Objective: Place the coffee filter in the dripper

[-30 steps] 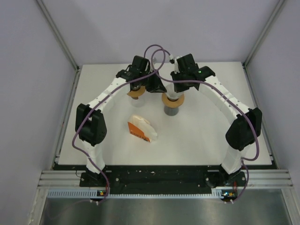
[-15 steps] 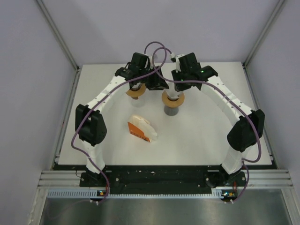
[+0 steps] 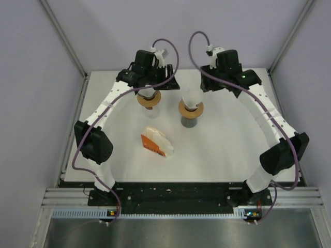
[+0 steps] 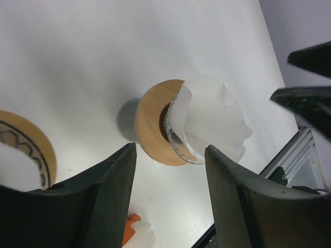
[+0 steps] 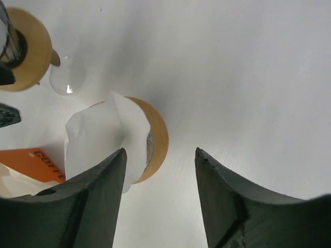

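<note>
- The white paper coffee filter [image 4: 212, 121] sits in the dripper with the round wooden ring [image 4: 152, 132]. This dripper is near the far edge of the white table [image 3: 232, 150], about in the middle.
- The filter looks crumpled. A lot of it sticks up and leans out over one side of the ring.
- Your left gripper [image 4: 168, 201] is open and holds nothing. It hangs above the dripper and does not touch it.
- Your right gripper [image 5: 158, 204] is open too, and it is empty and up in the air.
- So I think the putting-in step is almost done.
- Next, you may need to push the paper gently down so it sits flat inside. Go softly, because the thin paper can bend or pop out.
- A second wooden-ring dripper [image 3: 149, 99] stands just to the left, near your left gripper. Take care not to bump it.
- The orange and white filter packet [image 3: 156, 143] lies nearer to you, well apart from the dripper. It is not in the way.
</note>
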Action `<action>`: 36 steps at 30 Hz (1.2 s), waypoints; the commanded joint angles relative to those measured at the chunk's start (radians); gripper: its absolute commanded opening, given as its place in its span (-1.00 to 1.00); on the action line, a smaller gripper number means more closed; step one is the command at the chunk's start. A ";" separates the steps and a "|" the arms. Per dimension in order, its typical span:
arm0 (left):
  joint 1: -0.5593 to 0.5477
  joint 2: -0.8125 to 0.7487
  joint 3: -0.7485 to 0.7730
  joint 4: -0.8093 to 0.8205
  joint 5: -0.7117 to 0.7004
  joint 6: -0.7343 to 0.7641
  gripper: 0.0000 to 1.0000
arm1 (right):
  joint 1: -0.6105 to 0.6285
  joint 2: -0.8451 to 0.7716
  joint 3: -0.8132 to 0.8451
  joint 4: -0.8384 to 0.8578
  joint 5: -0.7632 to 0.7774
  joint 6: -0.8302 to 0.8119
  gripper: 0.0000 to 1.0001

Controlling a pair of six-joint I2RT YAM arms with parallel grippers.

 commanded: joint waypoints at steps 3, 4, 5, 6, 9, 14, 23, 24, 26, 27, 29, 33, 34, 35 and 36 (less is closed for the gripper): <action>0.061 -0.162 0.042 -0.027 -0.054 0.193 0.35 | -0.170 -0.170 -0.055 0.127 -0.015 0.077 0.35; 0.077 -0.177 0.040 -0.032 -0.071 0.215 0.41 | -0.196 -0.190 -0.090 0.144 -0.015 0.083 0.39; 0.099 -0.198 0.036 -0.035 -0.088 0.230 0.44 | -0.225 -0.216 -0.133 0.172 -0.016 0.088 0.46; 0.131 -0.221 0.026 -0.035 -0.097 0.236 0.46 | -0.254 -0.235 -0.173 0.193 -0.015 0.093 0.52; 0.226 -0.281 -0.007 -0.032 -0.095 0.241 0.51 | -0.331 -0.305 -0.297 0.265 -0.016 0.114 0.76; 0.353 -0.387 -0.113 -0.014 -0.199 0.289 0.64 | -0.416 -0.379 -0.473 0.363 -0.001 0.131 0.88; 0.680 -0.554 -0.513 0.198 -0.296 0.243 0.72 | -0.424 -0.548 -0.844 0.721 0.045 0.091 0.93; 0.706 -0.567 -0.570 0.230 -0.302 0.243 0.73 | -0.424 -0.569 -0.886 0.754 0.050 0.090 0.93; 0.749 -0.588 -0.677 0.304 -0.316 0.235 0.73 | -0.424 -0.594 -0.963 0.813 0.067 0.085 0.93; 0.769 -0.600 -0.725 0.339 -0.316 0.232 0.73 | -0.424 -0.604 -0.998 0.862 0.077 0.087 0.93; 0.801 -0.622 -0.832 0.409 -0.304 0.235 0.73 | -0.424 -0.615 -1.058 0.916 0.087 0.079 0.93; 0.812 -0.637 -0.949 0.500 -0.309 0.272 0.73 | -0.425 -0.615 -1.136 0.986 0.096 0.071 0.93; 0.814 -0.639 -0.983 0.525 -0.313 0.282 0.74 | -0.424 -0.612 -1.151 0.999 0.099 0.073 0.94; 0.814 -0.639 -1.021 0.563 -0.318 0.287 0.74 | -0.425 -0.608 -1.167 1.014 0.099 0.074 0.93; 0.814 -0.640 -1.056 0.607 -0.327 0.290 0.74 | -0.424 -0.605 -1.182 1.032 0.102 0.074 0.93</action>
